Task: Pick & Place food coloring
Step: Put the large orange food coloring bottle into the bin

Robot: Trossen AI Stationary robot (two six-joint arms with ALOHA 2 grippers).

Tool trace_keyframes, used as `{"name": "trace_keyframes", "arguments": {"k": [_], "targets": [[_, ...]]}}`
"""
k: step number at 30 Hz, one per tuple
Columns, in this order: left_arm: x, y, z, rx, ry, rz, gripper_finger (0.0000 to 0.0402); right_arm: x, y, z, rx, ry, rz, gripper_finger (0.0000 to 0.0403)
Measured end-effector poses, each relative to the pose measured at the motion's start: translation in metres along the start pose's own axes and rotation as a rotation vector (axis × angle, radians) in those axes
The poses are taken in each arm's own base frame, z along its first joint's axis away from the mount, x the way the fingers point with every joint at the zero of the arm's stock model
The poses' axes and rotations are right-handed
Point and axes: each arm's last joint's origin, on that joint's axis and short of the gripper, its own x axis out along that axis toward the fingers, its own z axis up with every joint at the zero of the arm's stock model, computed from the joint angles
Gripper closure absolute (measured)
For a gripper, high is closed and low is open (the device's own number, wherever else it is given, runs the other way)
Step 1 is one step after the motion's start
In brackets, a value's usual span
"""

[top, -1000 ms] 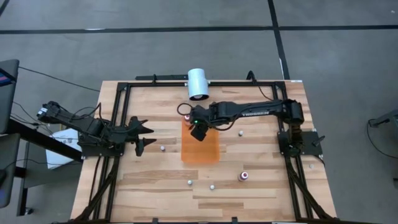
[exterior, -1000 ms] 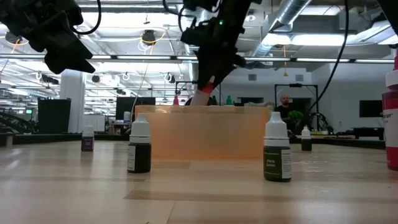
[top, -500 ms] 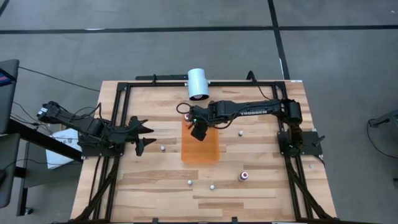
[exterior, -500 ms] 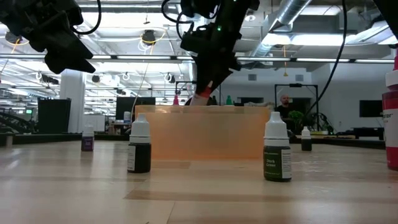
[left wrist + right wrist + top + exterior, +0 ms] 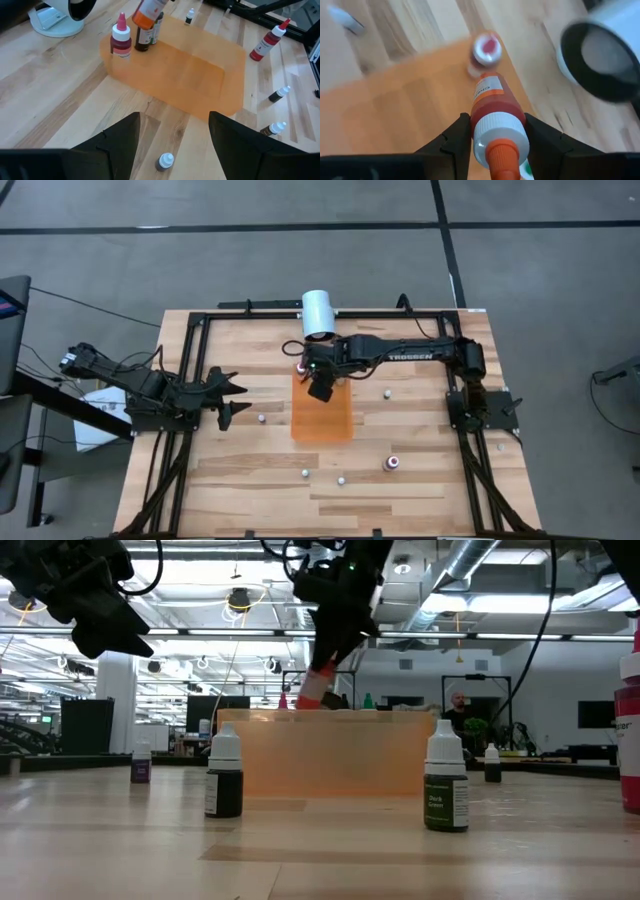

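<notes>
- Two grippers are being shown: the left gripper (image 5: 238,398) and the right gripper (image 5: 498,131).
- One wooden table (image 5: 430,485) is being shown.
- One orange mat (image 5: 325,418) is being shown.
- One white cylinder (image 5: 319,314) is being shown.
- At least nine food coloring bottles (image 5: 121,38) are being counted in the left wrist view.
- Of these, one orange-capped bottle (image 5: 496,112) is being held.
- One tall red bottle (image 5: 270,41) is being counted among them.

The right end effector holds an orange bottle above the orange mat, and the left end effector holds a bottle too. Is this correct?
Partly. The right end effector holds the orange bottle above the orange mat, but the left end effector is open and empty, as the left wrist view shows.
</notes>
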Motion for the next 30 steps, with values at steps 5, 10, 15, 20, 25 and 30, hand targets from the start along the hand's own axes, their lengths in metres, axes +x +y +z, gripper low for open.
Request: {"name": "trace_keyframes", "arguments": {"k": [5, 10, 15, 20, 25, 30], "targets": [[0.0, 0.0, 0.0, 0.0, 0.0, 0.0, 0.0173, 0.001, -0.007, -0.004, -0.024, 0.052, -0.013, 0.025], [0.0, 0.0, 0.0, 0.0, -0.001, 0.0, 0.0173, 0.001, -0.005, -0.004, -0.043, 0.057, 0.021, 0.0256], [0.0, 0.0, 0.0, 0.0, -0.001, 0.0, 0.0173, -0.001, 0.001, -0.004, -0.062, 0.041, 0.033, 0.0255], [0.0, 0.0, 0.0, -0.001, -0.001, 0.001, 0.0173, -0.001, 0.002, -0.004, -0.081, 0.04, 0.031, 0.0251], [0.0, 0.0, 0.0, -0.002, -0.004, 0.001, 0.0173, 0.008, 0.001, 0.003, -0.077, 0.021, 0.026, 0.0257], [0.0, 0.0, 0.001, -0.005, -0.009, -0.001, 0.0173, 0.03, 0.002, 0.009, -0.138, 0.127, -0.011, 0.0249]]}}
